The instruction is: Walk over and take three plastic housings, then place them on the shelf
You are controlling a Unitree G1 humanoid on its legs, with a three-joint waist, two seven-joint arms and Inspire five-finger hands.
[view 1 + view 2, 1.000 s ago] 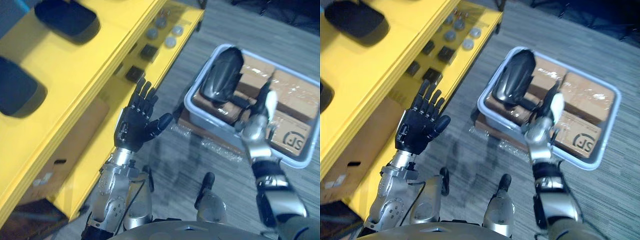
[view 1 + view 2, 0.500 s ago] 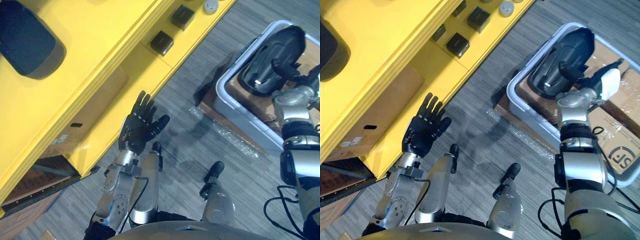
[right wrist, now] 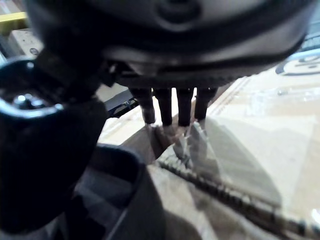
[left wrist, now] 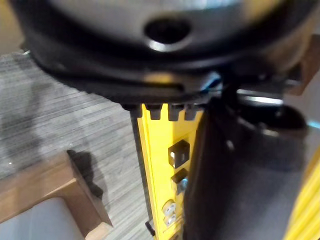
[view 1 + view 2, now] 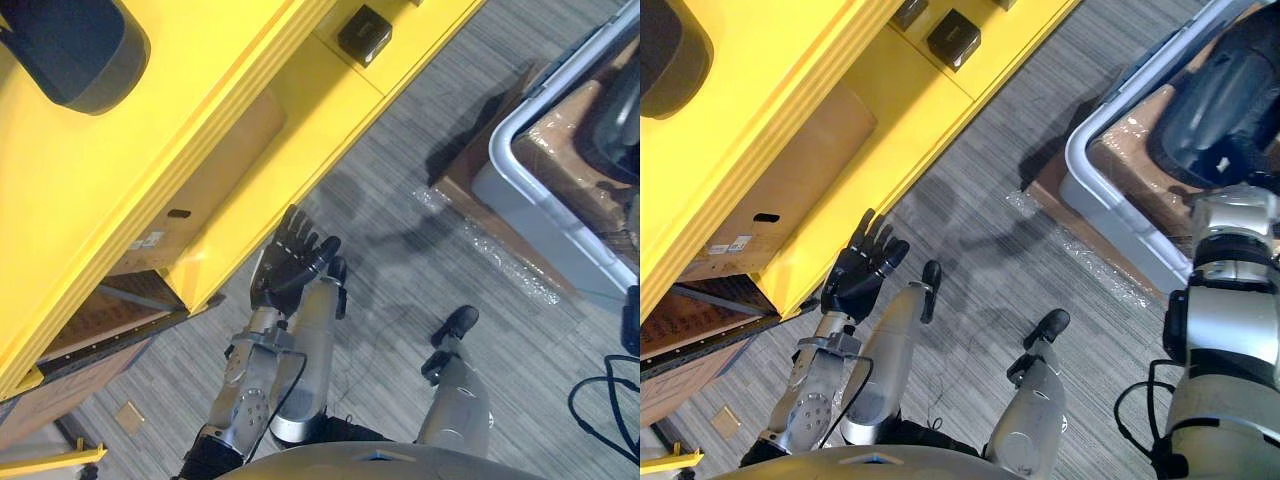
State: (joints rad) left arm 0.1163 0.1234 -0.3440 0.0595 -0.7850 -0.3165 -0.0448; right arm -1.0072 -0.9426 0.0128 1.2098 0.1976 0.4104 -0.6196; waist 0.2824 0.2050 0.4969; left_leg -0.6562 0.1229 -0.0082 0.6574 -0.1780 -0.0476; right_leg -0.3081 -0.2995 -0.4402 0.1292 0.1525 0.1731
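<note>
Left hand (image 5: 288,265): spread wide, fingers straight, nothing held; just off centre toward seven o'clock in the head views, above the grey carpet floor (image 5: 400,300). At ten o'clock from it, close beside, the front edge of the yellow shelf (image 5: 200,130), running from eight o'clock up to one o'clock. Under the upper board, a brown cardboard box (image 5: 790,170); on the lower board at twelve o'clock, small black boxes (image 5: 953,38). On the top board at eleven o'clock, one dark plastic housing (image 5: 75,45), lying flat, well apart from both hands.

Right hand (image 3: 160,55): fingers (image 3: 172,107) stretched out in a row, thumb set off to the side, nothing clasped; over film-wrapped cardboard (image 3: 250,125) inside the grey tote (image 5: 1102,215) at two o'clock. Just beside the thumb, the dark curve of a second housing (image 5: 1225,95), lying in the tote on the cardboard; touching or not, cannot tell. Beneath the tote, a brown cardboard box on the floor, with a strip of clear film (image 5: 1095,270) along its seven o'clock edge.
</note>
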